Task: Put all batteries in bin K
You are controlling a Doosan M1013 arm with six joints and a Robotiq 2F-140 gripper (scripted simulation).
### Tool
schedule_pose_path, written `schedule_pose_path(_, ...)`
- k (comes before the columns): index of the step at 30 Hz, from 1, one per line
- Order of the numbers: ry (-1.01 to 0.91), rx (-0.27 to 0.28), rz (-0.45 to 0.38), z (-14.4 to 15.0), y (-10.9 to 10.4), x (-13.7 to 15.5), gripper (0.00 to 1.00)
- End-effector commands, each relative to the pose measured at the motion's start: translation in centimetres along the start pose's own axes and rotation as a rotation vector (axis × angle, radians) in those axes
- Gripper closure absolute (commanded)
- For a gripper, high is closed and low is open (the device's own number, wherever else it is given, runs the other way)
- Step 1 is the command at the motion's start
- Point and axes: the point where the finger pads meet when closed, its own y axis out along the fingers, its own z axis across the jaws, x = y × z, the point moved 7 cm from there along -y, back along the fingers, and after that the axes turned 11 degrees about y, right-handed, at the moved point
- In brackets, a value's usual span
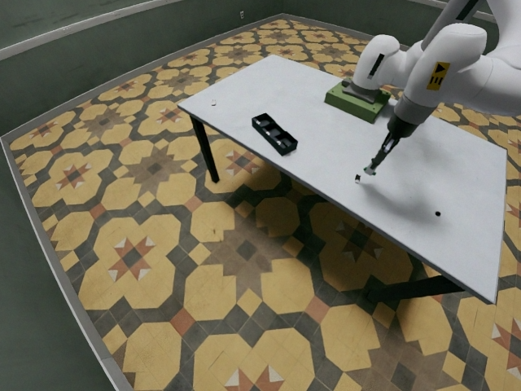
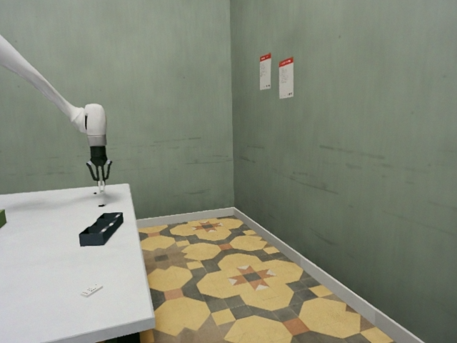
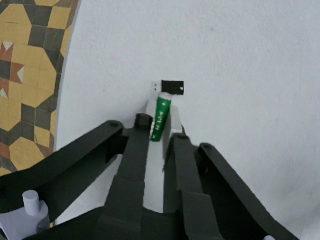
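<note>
Evidently, 1 green battery [image 3: 160, 118] with pale lettering sits clamped in the nearly closed gripper [image 1: 369, 169] [image 2: 101, 187] [image 3: 160, 115], above the table [image 1: 319, 138] [image 2: 58, 266] [image 3: 240, 80]; a black USB stick [image 1: 357, 178] [image 2: 101, 205] [image 3: 172, 87] lies towards 12 o'clock in the wrist view.

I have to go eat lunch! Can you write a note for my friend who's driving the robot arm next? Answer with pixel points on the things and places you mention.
Hand [image 1: 369, 169] [image 2: 101, 189] [image 3: 160, 115]: shut on a small green cylindrical battery [image 1: 365, 168] [image 3: 160, 118], held above the white table.
Bin: the long black three-compartment tray [image 1: 286, 149] [image 2: 92, 239] lies on the table; I can't read which part is marked K.
Staying out: black-and-silver USB stick [image 1: 357, 178] [image 2: 101, 205] [image 3: 172, 87], small round black thing [image 1: 438, 213] [image 2: 94, 193], flat white piece [image 1: 213, 102] [image 2: 91, 290].
Done: battery picked up.
Left: find K, put the battery fully inside, keep the bin flat.
</note>
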Motion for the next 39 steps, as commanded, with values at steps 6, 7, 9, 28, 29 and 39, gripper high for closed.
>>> schedule_pose_path(6, 0.000, -0.001, -0.001, -1.0, -0.1, -3.5, 0.85)
schedule_pose_path(7, 0.000, -0.001, -0.001, -1.2, -0.1, -4.1, 0.85)
schedule_pose_path(9, 0.000, -0.001, -0.001, -1.5, -0.1, -5.2, 0.85)
schedule_pose_path(28, 0.000, -0.001, -0.001, -4.2, -0.1, -15.1, 0.85)
schedule_pose_path(29, 0.000, -0.001, -0.001, -4.4, -0.1, -15.7, 0.85)
schedule_pose_path(39, 0.000, -0.001, -0.001, -5.7, -0.1, -20.3, 0.85)
